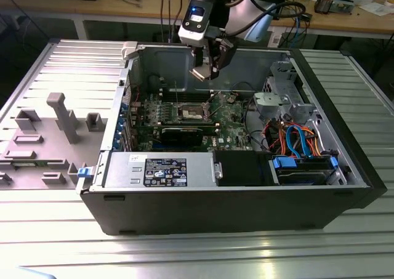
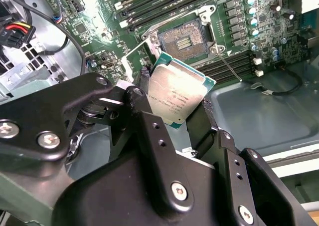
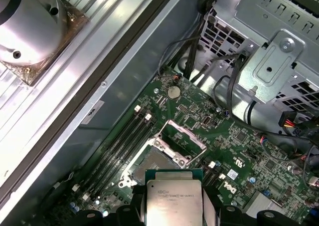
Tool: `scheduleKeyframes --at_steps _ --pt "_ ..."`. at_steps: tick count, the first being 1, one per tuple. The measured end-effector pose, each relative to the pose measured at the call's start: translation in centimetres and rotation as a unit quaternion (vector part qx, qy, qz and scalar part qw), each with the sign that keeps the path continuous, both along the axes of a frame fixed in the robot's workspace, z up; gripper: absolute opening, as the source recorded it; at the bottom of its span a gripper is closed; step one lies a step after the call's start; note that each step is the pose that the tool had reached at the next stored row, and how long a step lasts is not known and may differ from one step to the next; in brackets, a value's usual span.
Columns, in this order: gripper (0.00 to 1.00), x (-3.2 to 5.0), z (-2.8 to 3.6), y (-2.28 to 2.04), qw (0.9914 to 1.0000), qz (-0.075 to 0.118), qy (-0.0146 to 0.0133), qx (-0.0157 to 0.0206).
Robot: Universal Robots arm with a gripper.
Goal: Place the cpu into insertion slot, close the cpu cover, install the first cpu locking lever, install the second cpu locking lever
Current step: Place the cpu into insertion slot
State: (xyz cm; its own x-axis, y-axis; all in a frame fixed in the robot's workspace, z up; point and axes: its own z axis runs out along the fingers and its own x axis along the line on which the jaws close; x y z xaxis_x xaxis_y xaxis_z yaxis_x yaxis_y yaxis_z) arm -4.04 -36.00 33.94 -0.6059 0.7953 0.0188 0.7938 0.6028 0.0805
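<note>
Table (image 1: 184, 257) of ribbed grey metal lies nearest in the exterior view and carries an open computer case (image 1: 215, 208) laid on its side. Read that view as a dial centred on the case. Just behind the near wall, a silver power supply box (image 1: 160, 170) with a black label sits at seven o'clock. A bay (image 1: 301, 168) with blue handles sits at five o'clock, with orange and blue cables (image 1: 298, 137) looping past it. Grey fixtures (image 1: 61, 116) stand on the table outside the case at nine o'clock.

Farther in, the green motherboard (image 1: 231, 116) covers the case floor. The insertion slot (image 1: 189, 113) lies on it slightly toward eleven o'clock of centre, bare, with its contacts exposed. In the first wrist view the cpu cover (image 3: 185, 134) stands raised on its hinge at the slot's edge. In the second wrist view a thin locking lever (image 2: 230, 67) angles away from one corner of the slot's frame.

Above and beyond the slot, at twelve o'clock, the pincer (image 1: 203, 71) hangs inside the case near the far wall. It is clenched on the cpu (image 2: 174, 91), with black fingers (image 2: 143, 110) pressing two opposite edges and the silver top showing. The cpu is tilted, held in the air clear of the board and apart from the slot. A silver drive cage (image 1: 277, 100) stands at two o'clock.
</note>
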Motion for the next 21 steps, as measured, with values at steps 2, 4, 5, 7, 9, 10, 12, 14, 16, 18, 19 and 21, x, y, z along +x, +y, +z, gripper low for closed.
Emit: scheduleKeyframes --at_steps 2,4,5,7,9,10,12,14,16,18,19,21 --pt "0.55 0.0 -0.06 0.0 0.99999 -0.003 0.0 -0.0001" --pt "0.55 0.0 -0.09 -0.01 0.99998 -0.006 0.0 -0.0001" --pt "0.55 0.0 -0.1 0.0 0.99998 -0.006 0.0 -0.0001" --pt "0.55 0.0 -0.1 0.0 0.99998 -0.006 0.0 0.0" --pt "0.55 0.0 -0.1 0.0 0.99998 -0.006 0.0 0.0" --pt "0.55 0.0 -0.1 0.0 0.99998 -0.006 0.0 0.0" --pt "0.55 0.0 -0.1 0.0 0.99998 -0.006 0.0 0.0" --pt "0.55 0.0 -0.1 0.0 0.99998 -0.006 0.0 0.0" --pt "0.55 0.0 -0.1 0.0 0.99997 -0.008 0.0 0.0" --pt "0.55 0.0 -0.13 0.0 0.99991 -0.014 0.0 0.0" --pt "0.55 0.0 -0.14 0.0 0.99985 -0.017 0.0 -0.0001" --pt "0.55 0.0 -0.21 0.0 0.99941 -0.034 0.0 -0.0002"
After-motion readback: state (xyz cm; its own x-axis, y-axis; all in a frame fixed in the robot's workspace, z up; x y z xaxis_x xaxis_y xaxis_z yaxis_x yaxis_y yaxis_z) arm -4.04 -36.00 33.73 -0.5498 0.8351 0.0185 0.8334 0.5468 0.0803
